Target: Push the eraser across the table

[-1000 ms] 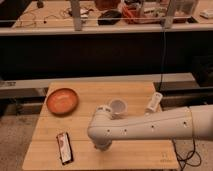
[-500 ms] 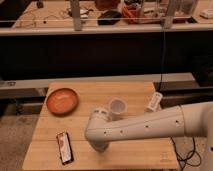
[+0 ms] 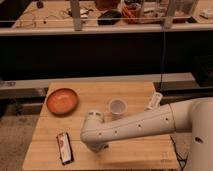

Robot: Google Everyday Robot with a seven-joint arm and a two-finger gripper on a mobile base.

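Note:
The eraser (image 3: 64, 147), a flat black block with a red and white label, lies near the front left corner of the light wooden table (image 3: 135, 155). My white arm reaches in from the right and ends in a rounded wrist over the table's front middle. The gripper (image 3: 101, 147) hangs below that wrist, pointing down at the tabletop, a short way to the right of the eraser and apart from it. Most of the gripper is hidden by the arm.
An orange bowl (image 3: 62, 100) sits at the table's back left. A white cup (image 3: 117, 107) stands near the middle, just behind my arm. A small white object (image 3: 154, 100) lies at the right edge. A bench with clutter runs behind the table.
My arm's end has moved slightly left and down, closer to the eraser. The eraser, bowl and cup have not moved.

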